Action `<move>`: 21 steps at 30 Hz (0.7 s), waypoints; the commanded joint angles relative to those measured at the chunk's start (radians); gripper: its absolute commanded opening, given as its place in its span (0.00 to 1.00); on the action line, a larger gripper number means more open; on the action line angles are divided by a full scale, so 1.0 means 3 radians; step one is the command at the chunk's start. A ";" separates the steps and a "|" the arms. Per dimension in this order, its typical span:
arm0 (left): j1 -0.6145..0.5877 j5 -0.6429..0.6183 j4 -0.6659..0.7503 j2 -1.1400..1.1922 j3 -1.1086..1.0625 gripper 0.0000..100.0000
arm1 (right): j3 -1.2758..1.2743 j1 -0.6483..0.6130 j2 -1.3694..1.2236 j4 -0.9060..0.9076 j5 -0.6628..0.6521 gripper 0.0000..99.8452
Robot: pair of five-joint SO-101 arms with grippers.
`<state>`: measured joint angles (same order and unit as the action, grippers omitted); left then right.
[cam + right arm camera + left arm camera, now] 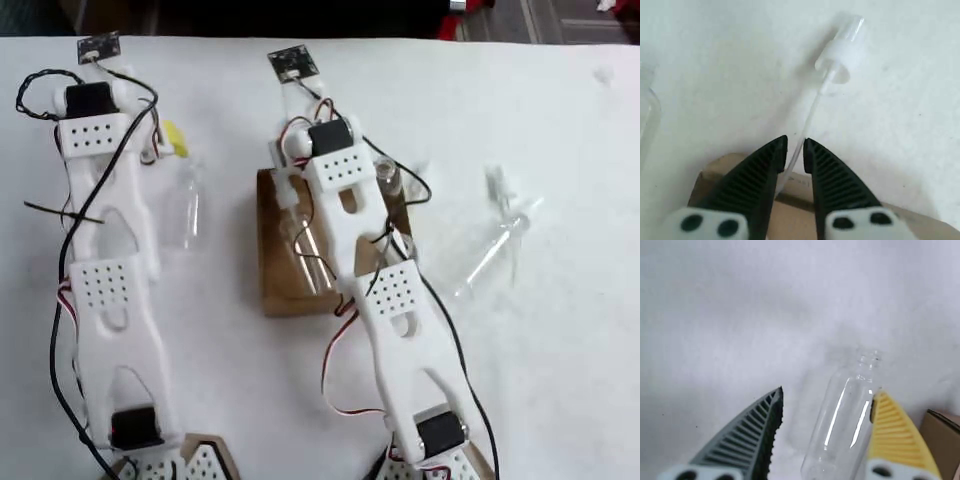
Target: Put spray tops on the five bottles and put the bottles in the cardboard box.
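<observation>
The right gripper [795,143] is pinching the thin tube [813,107] of the white plastic spray top [842,50], risking slippage; the left gripper [829,392] is straddling, spread, the clear plastic bottle [840,425].

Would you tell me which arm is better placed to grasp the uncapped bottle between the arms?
Left, probably: the left gripper is open around that bottle, yellow finger beside it. The right gripper is shut on a spray top by its tube above the cardboard box.
</observation>
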<state>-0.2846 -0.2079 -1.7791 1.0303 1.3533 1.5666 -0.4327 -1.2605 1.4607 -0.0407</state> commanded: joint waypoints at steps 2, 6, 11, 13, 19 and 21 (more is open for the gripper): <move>-0.0023 -0.0036 0.0051 -0.0187 0.0015 0.26 | 0.0092 -0.0033 0.0207 -0.0069 -0.0005 0.02; -0.0023 -0.0036 0.0051 -0.0187 0.0015 0.26 | 0.0092 -0.0233 0.0335 -0.0043 -0.0215 0.02; -0.0028 -0.0036 0.0051 -0.0187 0.0015 0.26 | 0.0092 -0.0642 0.0499 0.0115 -0.0450 0.02; -0.0038 -0.0036 0.0051 -0.0187 0.0015 0.26 | 0.0092 -0.0765 0.0580 0.0166 -0.0450 0.02; -0.0146 -0.0041 0.0036 -0.0233 0.0051 0.26 | 0.0092 -0.1015 0.0821 0.0606 -0.0440 0.02; -0.0238 -0.0046 0.0010 -0.0274 0.0056 0.26 | 0.0092 -0.1087 0.0877 0.0846 -0.0378 0.02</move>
<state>-0.3015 -0.2079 -1.7791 1.0303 1.3533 1.5650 -0.7104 -1.1009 1.5988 -0.1634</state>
